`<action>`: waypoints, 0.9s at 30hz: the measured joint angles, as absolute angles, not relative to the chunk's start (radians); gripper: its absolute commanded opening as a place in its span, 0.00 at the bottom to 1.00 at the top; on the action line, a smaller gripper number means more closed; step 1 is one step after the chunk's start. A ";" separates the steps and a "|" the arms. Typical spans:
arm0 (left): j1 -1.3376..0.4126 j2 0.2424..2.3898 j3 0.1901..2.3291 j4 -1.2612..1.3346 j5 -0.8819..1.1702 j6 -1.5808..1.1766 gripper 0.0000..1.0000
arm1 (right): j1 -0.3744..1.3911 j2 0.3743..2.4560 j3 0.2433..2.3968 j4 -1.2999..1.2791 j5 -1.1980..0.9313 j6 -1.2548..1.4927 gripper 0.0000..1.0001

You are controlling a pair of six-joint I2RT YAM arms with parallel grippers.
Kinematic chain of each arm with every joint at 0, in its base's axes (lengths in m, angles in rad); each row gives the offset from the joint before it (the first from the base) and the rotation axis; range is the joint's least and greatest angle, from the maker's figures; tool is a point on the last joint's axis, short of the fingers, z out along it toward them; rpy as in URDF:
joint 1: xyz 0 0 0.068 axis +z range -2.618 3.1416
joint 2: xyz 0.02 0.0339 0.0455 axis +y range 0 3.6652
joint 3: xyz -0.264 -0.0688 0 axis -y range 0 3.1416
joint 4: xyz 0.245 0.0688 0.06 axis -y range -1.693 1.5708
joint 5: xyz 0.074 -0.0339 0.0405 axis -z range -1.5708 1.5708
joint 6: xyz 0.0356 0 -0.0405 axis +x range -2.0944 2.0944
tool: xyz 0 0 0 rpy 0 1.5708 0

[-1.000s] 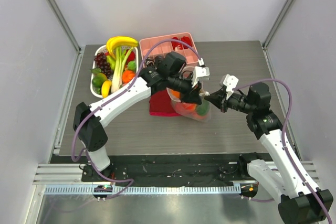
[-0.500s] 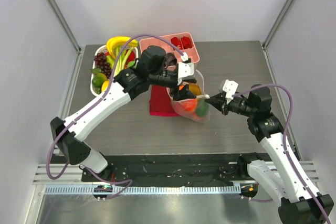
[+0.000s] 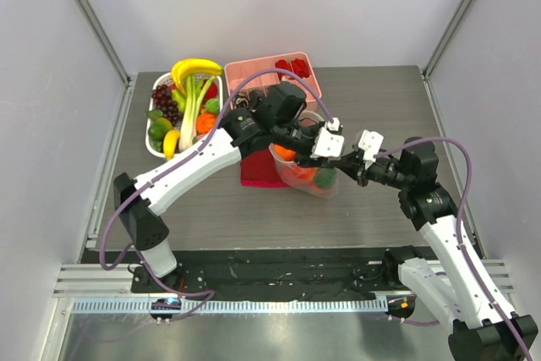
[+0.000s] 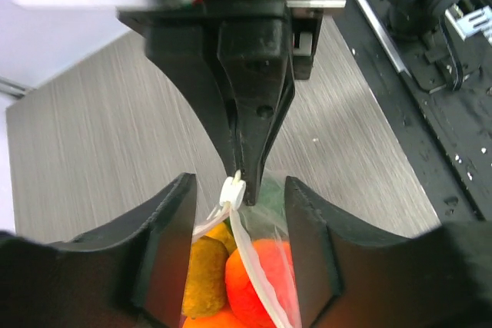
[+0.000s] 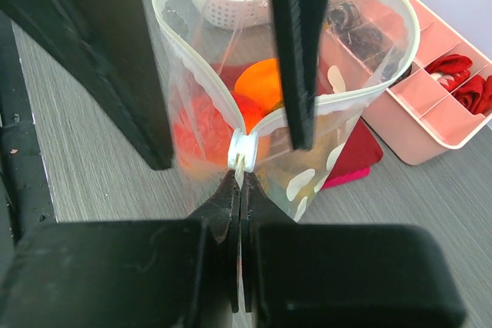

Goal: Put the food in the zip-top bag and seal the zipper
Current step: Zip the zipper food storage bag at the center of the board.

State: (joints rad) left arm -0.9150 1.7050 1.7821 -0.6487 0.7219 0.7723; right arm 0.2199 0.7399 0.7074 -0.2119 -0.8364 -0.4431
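Note:
The zip-top bag (image 3: 308,177) stands at mid-table, its mouth gaping wide in the right wrist view. Inside it lies the food: an orange fruit (image 5: 261,82), a red one (image 5: 201,124) and a yellow-brown one (image 4: 201,274). My right gripper (image 5: 241,178) is shut on the bag's edge just behind the white slider (image 5: 243,151) of the zipper (image 5: 192,67). My left gripper (image 4: 240,190) is open. Its fingers (image 4: 165,243) straddle the bag's top at the slider, one on each side, touching nothing that I can see. From above, both grippers (image 3: 325,154) (image 3: 347,162) meet at the bag's right end.
A dark red cloth (image 3: 256,173) lies under and left of the bag. Behind it stands a pink divided tray (image 3: 254,72). A white basket (image 3: 152,143) full of fruit and vegetables sits at the back left. The table's right half holds only my right arm.
My left gripper has opened, drawn back toward the pink tray, then swung right to the slider end of the bag. The right gripper keeps its hold and has hardly moved.

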 measured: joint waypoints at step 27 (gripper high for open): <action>-0.890 1.740 1.736 -0.673 0.656 0.815 0.39 | 0.221 0.659 0.665 -0.261 -0.799 -0.458 0.01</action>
